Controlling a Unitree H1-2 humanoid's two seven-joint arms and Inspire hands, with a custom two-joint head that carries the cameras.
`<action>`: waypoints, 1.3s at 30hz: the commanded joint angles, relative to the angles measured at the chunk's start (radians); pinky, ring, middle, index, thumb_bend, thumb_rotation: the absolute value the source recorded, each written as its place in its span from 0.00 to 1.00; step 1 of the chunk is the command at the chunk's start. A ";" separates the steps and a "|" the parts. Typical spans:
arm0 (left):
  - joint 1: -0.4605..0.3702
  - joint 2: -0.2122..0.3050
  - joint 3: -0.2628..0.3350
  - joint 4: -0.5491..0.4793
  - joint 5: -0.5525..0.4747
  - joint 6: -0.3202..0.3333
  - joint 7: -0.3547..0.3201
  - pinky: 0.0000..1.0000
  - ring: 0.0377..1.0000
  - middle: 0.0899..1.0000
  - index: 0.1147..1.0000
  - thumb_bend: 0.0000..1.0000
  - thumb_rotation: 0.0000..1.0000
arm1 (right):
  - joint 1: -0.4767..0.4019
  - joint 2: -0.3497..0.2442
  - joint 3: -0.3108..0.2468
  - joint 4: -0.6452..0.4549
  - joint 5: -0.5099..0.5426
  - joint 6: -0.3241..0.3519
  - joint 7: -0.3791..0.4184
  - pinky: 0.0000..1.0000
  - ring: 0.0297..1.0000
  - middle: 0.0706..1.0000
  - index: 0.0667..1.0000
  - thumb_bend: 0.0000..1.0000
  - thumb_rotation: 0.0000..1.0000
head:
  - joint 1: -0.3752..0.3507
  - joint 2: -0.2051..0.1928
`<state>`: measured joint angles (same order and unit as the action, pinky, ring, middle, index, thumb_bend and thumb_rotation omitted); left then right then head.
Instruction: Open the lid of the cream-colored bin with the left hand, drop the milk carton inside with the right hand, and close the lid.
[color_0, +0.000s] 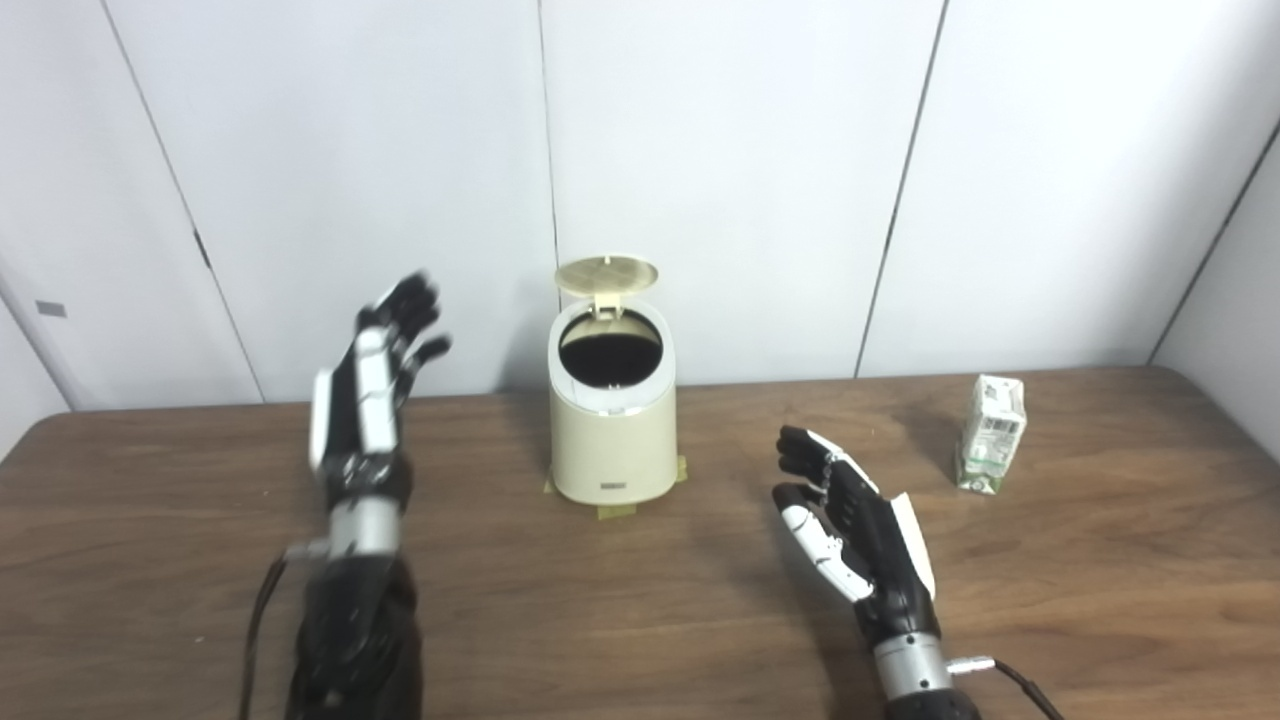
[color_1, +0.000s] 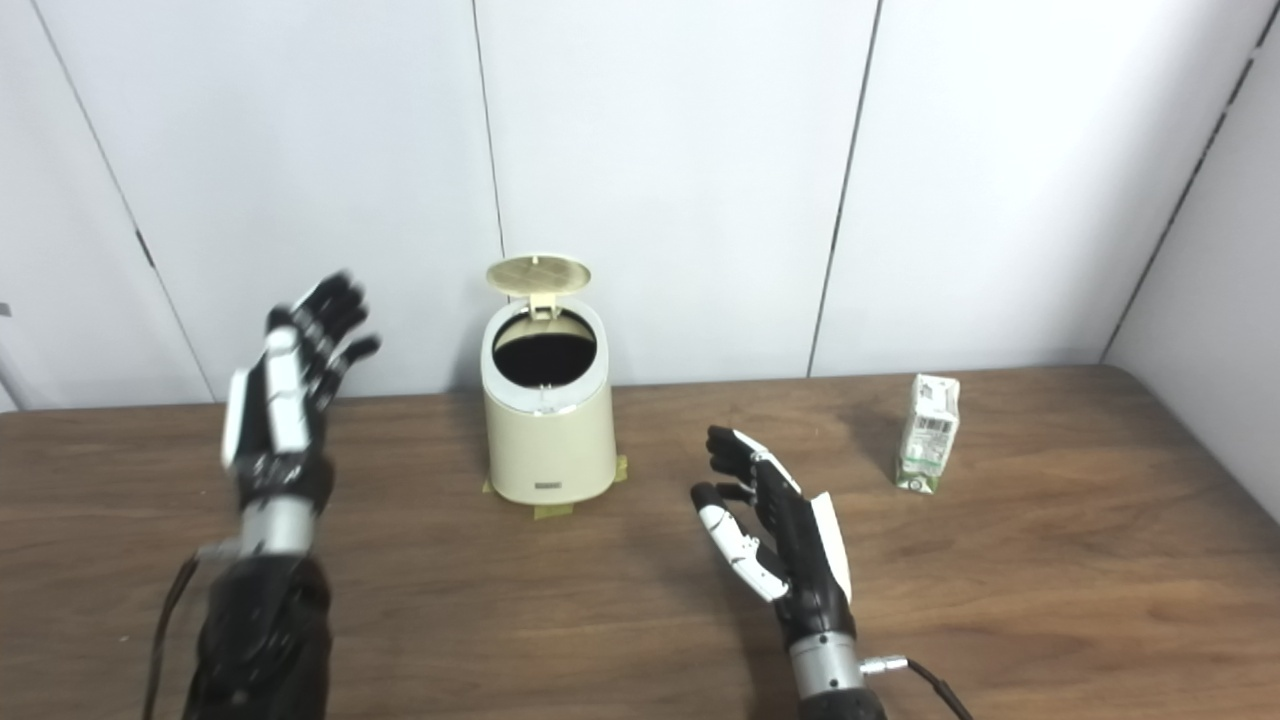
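Observation:
The cream-colored bin (color_0: 612, 430) stands at the back middle of the brown table, taped down at its base. Its round lid (color_0: 607, 274) is flipped up and the dark inside shows. My left hand (color_0: 372, 385) is open and empty, raised above the table to the left of the bin, apart from it. The milk carton (color_0: 992, 433) stands upright at the back right. My right hand (color_0: 850, 525) is open and empty, low over the table between the bin and the carton, touching neither.
A white panelled wall (color_0: 700, 150) rises right behind the table's far edge. Strips of tape (color_0: 615, 511) stick out under the bin. The table (color_0: 620, 620) stretches wide in front of the bin.

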<state>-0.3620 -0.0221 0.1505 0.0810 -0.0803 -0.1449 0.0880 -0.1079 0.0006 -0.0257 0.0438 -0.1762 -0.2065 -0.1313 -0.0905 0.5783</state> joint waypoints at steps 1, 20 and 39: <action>-0.001 0.009 -0.003 -0.071 -0.025 -0.047 -0.018 0.71 0.79 0.78 0.74 0.21 0.81 | -0.031 -0.016 -0.024 -0.031 0.029 -0.069 -0.018 0.73 0.78 0.78 0.75 0.22 0.55 | -0.004 0.002; 0.309 0.103 -0.038 -0.232 -0.206 0.093 -0.183 0.84 0.88 0.88 0.85 0.23 0.90 | -0.225 -0.321 -0.175 -0.182 0.142 0.055 0.079 0.55 0.70 0.73 0.73 0.85 0.52 | -0.045 -0.005; 0.335 0.128 -0.011 -0.234 -0.247 0.137 -0.204 0.84 0.89 0.90 0.87 0.20 0.91 | -0.236 -0.505 -0.249 0.060 0.196 0.035 0.165 0.85 0.90 0.92 0.92 0.81 0.19 | -0.142 0.012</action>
<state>0.0104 0.0912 0.1317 -0.1307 -0.3121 0.0129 -0.0982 -0.3050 -0.4719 -0.2586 0.1208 0.0125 -0.1193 0.0353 -0.2209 0.5860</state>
